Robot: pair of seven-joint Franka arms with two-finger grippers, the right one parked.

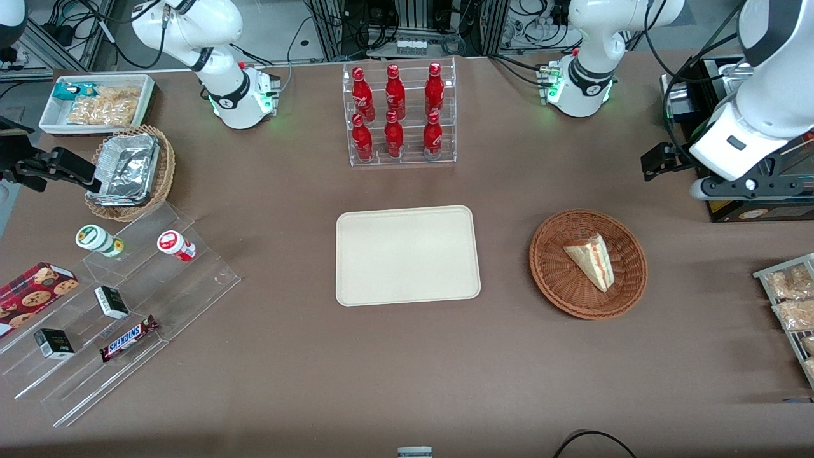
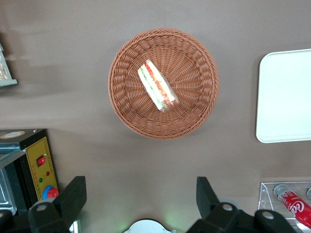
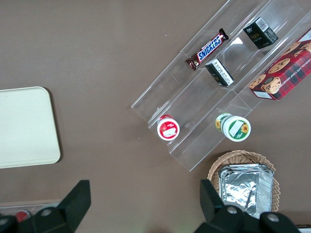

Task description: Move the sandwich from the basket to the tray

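The sandwich [image 1: 591, 259] [image 2: 157, 86], a pale wedge with red and green filling on its cut edge, lies in the round reddish-brown wicker basket [image 1: 553, 280] [image 2: 126, 107]. The cream tray [image 1: 407, 254] [image 2: 284, 97] sits bare beside the basket, toward the parked arm's end of the table. My left gripper [image 1: 661, 162] [image 2: 141, 194] hangs high above the table, farther from the front camera than the basket and toward the working arm's end. Its fingers [image 2: 73, 194] are spread wide and open, with tabletop and part of a white robot base showing between them.
A clear rack of red bottles [image 1: 399, 114] stands farther from the front camera than the tray. A black box with a yellow panel [image 2: 41, 165] and a wire rack of snack packets [image 1: 792, 305] sit at the working arm's end. Acrylic steps with snacks [image 1: 114, 305] lie at the parked arm's end.
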